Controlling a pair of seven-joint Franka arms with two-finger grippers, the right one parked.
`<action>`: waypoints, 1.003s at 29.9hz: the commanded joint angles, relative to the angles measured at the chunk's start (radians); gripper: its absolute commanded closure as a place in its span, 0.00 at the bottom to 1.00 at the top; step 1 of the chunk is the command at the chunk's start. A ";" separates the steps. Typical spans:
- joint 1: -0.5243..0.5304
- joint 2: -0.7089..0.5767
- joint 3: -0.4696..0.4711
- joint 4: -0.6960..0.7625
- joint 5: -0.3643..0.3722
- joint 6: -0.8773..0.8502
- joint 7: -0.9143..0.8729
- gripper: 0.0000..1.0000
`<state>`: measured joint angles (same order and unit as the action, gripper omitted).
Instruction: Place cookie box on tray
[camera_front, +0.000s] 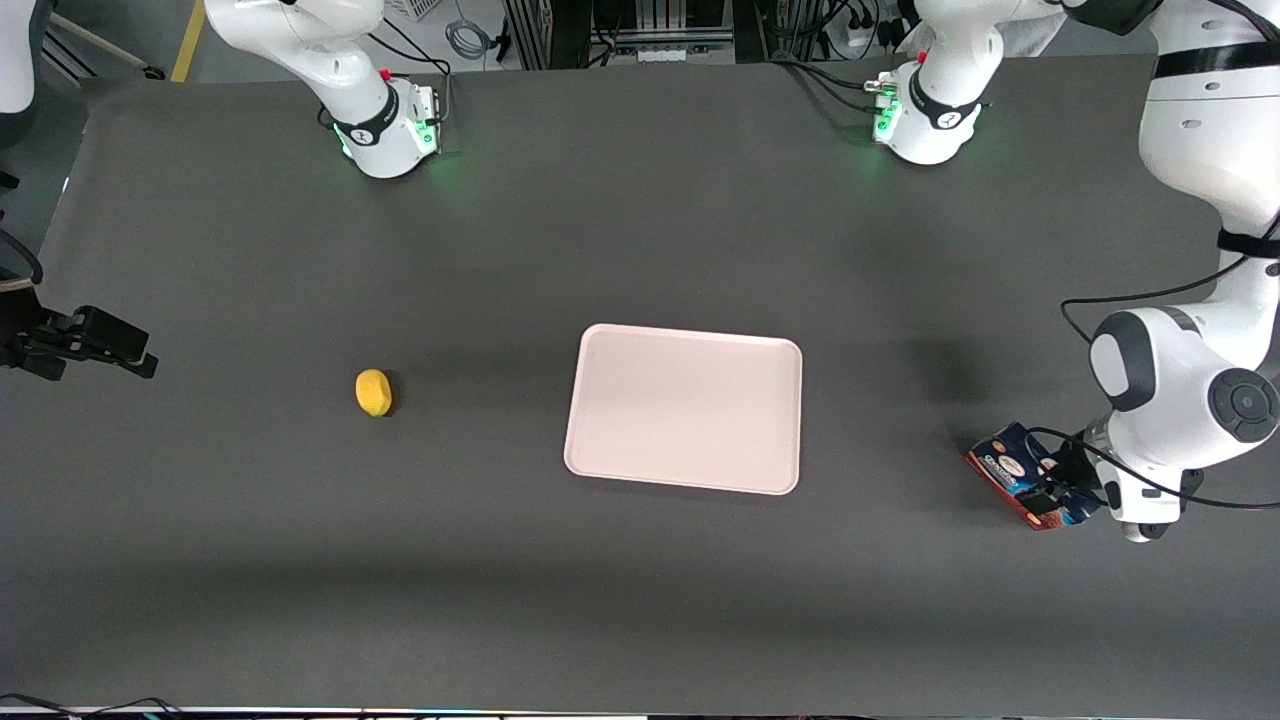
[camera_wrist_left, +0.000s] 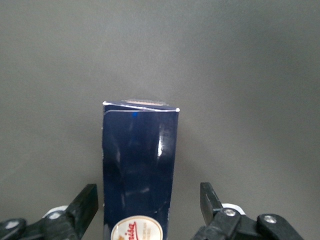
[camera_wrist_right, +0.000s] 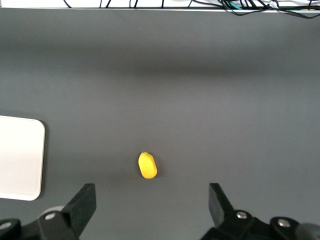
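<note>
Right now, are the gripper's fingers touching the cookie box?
Apart. In the left wrist view the gripper is open around the cookie box: bare table shows between the box and each of the fingers.

Dark grey table (camera_front: 640, 230), cables (camera_front: 470, 35) above.

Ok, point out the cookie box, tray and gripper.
cookie box (camera_wrist_left: 137, 165): left wrist view, dark-blue face.
tray (camera_front: 600, 470): front view, rim near a corner.
gripper (camera_wrist_left: 150, 202): left wrist view, midway between open fingertips, around the box.

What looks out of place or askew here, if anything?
Nothing stands out. The cookie box lies intact on the table with the open gripper straddling it; the tray sits flat and bare, the yellow lump apart from it.
</note>
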<state>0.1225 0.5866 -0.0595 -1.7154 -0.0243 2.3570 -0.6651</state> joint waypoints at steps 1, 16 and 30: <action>-0.021 0.018 0.018 0.022 0.011 0.005 -0.028 0.29; -0.023 0.012 0.018 0.028 0.000 -0.004 -0.018 0.64; -0.046 -0.037 0.017 0.045 0.006 -0.074 0.022 0.78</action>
<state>0.1093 0.5908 -0.0579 -1.6933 -0.0251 2.3467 -0.6650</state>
